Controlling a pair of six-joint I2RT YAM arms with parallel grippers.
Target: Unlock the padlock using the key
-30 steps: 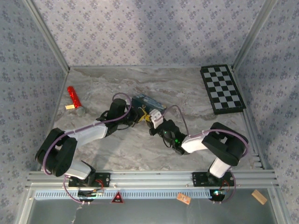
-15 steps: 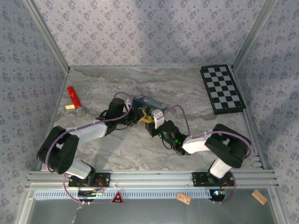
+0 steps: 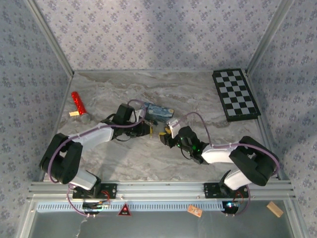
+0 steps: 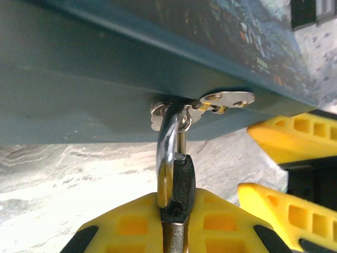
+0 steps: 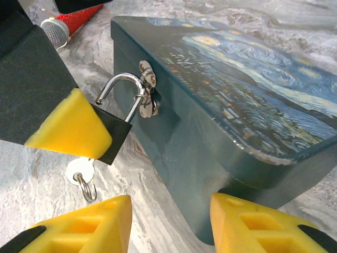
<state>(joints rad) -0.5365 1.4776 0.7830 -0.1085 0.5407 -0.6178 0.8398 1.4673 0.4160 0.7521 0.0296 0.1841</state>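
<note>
Padlock [image 5: 113, 139], hung by its shackle [image 5: 124, 79] through the hasp [image 5: 149, 103] of the box [image 5: 237, 105], black body clamped in the left gripper [image 4: 174, 219]. Right gripper [image 5: 168, 224] stands apart and empty, just short of the key [image 5: 80, 170] under that body. Judged rigid, dense metal: the smooth shackle slips, so hold the flat sides; pinch the thin key by its head. Box wall stands close ahead of the right gripper; bare counter [image 5: 31, 174] opens beside it.

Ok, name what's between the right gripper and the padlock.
Right wrist view: the key hangs from the padlock, then bare table up to the right gripper.
</note>
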